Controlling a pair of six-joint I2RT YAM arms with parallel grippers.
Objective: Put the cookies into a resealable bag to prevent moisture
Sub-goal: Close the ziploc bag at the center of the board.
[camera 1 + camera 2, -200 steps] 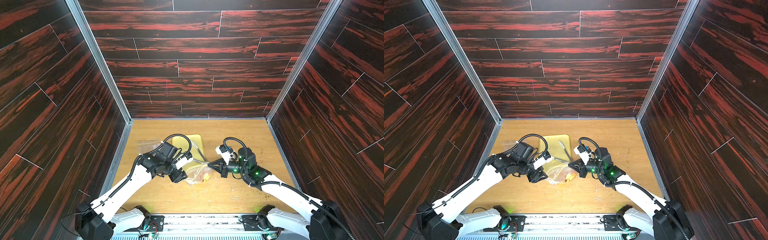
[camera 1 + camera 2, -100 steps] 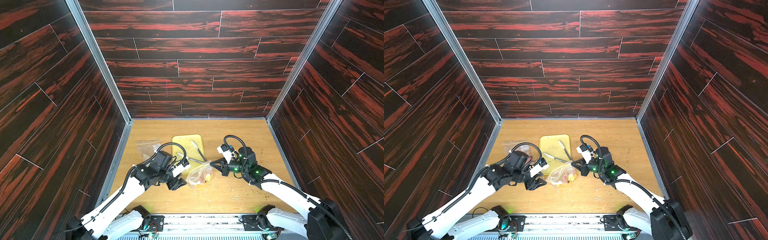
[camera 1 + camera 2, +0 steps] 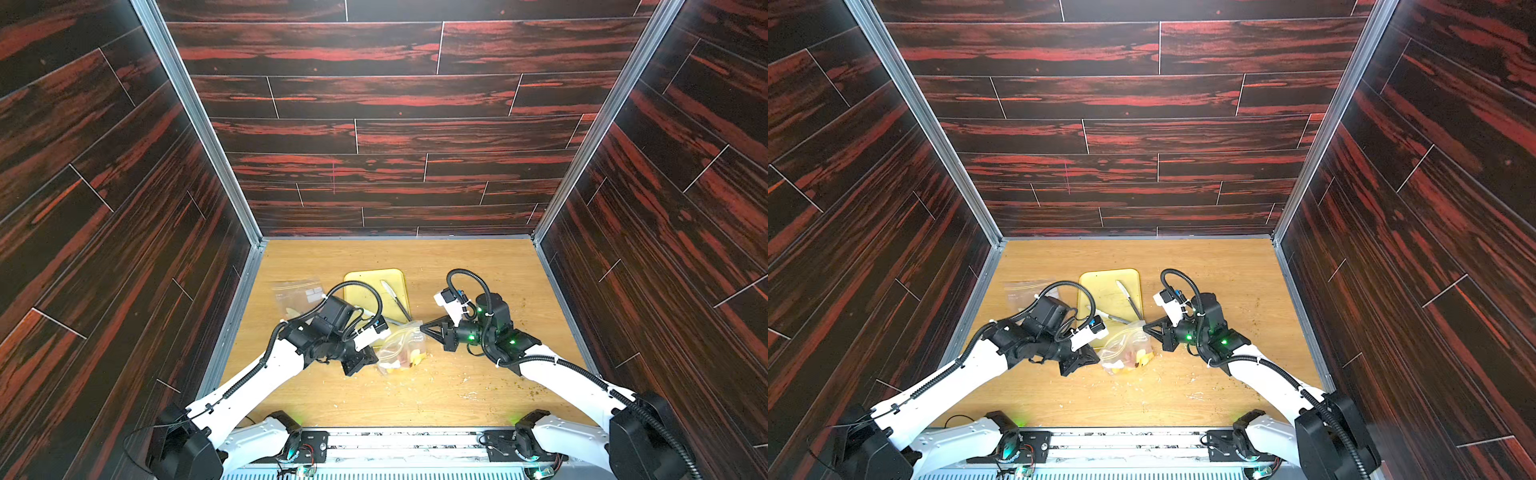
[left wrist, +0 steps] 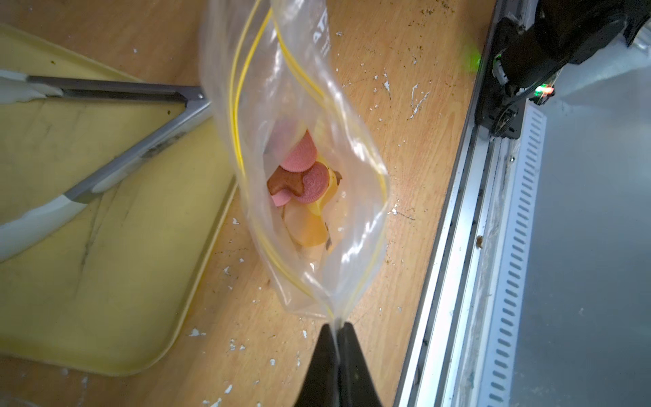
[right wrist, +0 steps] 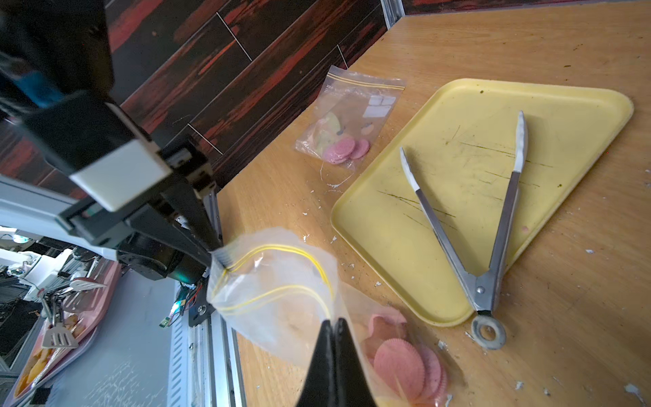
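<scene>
Both my arms stretched forward, wrists turned toward each other, just beside the tray (image 3: 365, 286). My left end effector (image 4: 337, 326) and right end effector (image 5: 334, 322) each pinched one mouth-end of the bag (image 3: 401, 345); the cookies (image 4: 303, 160) lay inside.

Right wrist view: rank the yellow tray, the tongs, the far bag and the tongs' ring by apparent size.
1. yellow tray
2. tongs
3. far bag; it lies farther from the camera, so its place below the tongs is unsure
4. ring at the tongs' hinge end, clearly smallest
</scene>
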